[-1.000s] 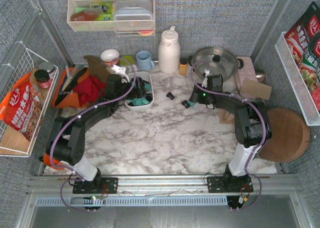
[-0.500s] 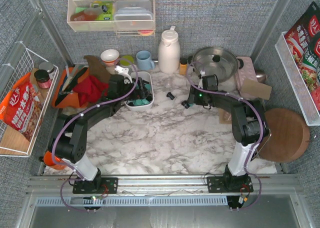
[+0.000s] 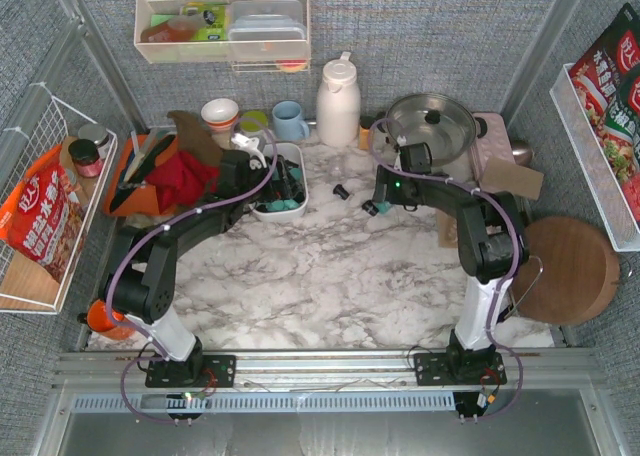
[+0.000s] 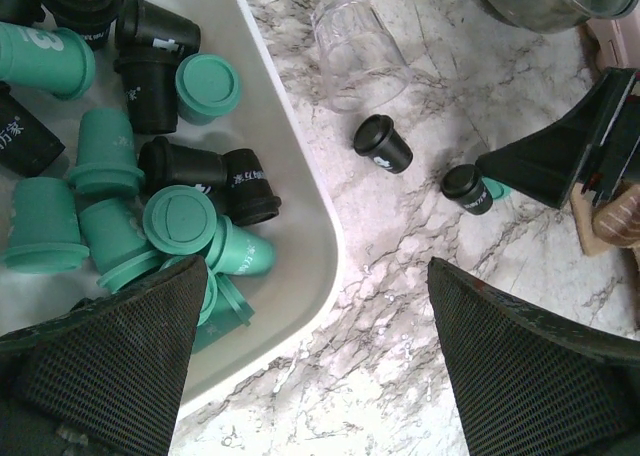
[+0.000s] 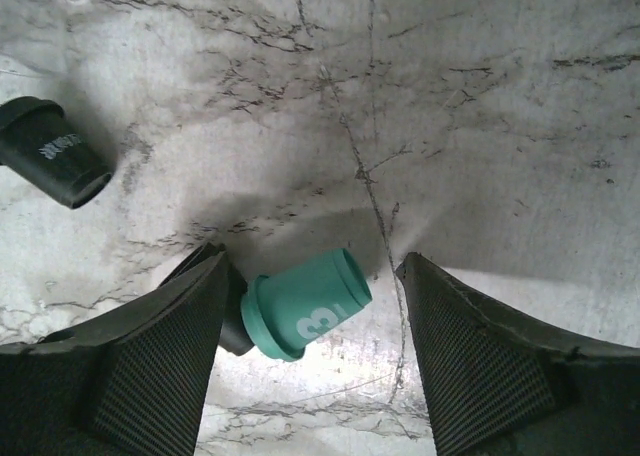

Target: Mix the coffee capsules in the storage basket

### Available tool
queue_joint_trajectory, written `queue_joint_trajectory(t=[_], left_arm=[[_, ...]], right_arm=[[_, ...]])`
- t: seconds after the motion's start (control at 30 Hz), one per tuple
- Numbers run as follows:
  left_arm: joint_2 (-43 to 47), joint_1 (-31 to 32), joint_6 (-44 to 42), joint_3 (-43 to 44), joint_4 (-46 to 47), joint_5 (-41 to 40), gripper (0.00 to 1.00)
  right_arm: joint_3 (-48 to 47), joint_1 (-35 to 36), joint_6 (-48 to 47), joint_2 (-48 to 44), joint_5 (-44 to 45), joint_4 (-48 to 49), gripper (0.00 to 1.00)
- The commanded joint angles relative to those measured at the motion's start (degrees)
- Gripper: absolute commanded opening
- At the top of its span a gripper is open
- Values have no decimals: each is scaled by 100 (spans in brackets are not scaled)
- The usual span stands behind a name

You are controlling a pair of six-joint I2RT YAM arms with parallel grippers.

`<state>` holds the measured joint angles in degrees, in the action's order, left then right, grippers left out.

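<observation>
Teal and black capsules (image 4: 180, 216) in basket (image 4: 310, 238)

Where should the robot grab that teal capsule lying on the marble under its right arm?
Probably mid-body, from straight above, with the wrist turned: the teal capsule lies on its side, ends pointing toward the right fingers, and a black capsule crowds its rimmed end. Pinching across the walls avoids it.

We see a smooth, glossy, marble-veined tabletop (image 3: 330, 266), matt plastic coffee capsules (image 4: 150, 186), a smooth white plastic storage basket (image 4: 300, 206), a polished metal pot (image 3: 432, 124), a wooden round board (image 3: 565, 268), and rough, mesh-textured black pads (image 4: 110, 366) on the left pincer (image 4: 315, 321).
</observation>
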<state>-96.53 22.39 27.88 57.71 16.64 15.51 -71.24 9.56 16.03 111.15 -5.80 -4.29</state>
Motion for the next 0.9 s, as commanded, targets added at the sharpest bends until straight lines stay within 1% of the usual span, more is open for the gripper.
queue_joint_trajectory(t=[0.0,0.2,0.37,0.67,0.87], left_arm=[[-19,8,53,5,207,110,99],[-15,10,66,-13,221,134,99],[2,5,78,-31,235,163,99],[99,11,115,-190,294,149,99],[140,20,142,-190,314,185,99]], right_arm=[[-85,58,-59,61,180,-323,73],[66,142,30,-62,569,-449,68],[5,170,-1,6,589,-448,66],[-44,204,37,-51,770,-538,56],[106,204,58,-173,818,-489,52]])
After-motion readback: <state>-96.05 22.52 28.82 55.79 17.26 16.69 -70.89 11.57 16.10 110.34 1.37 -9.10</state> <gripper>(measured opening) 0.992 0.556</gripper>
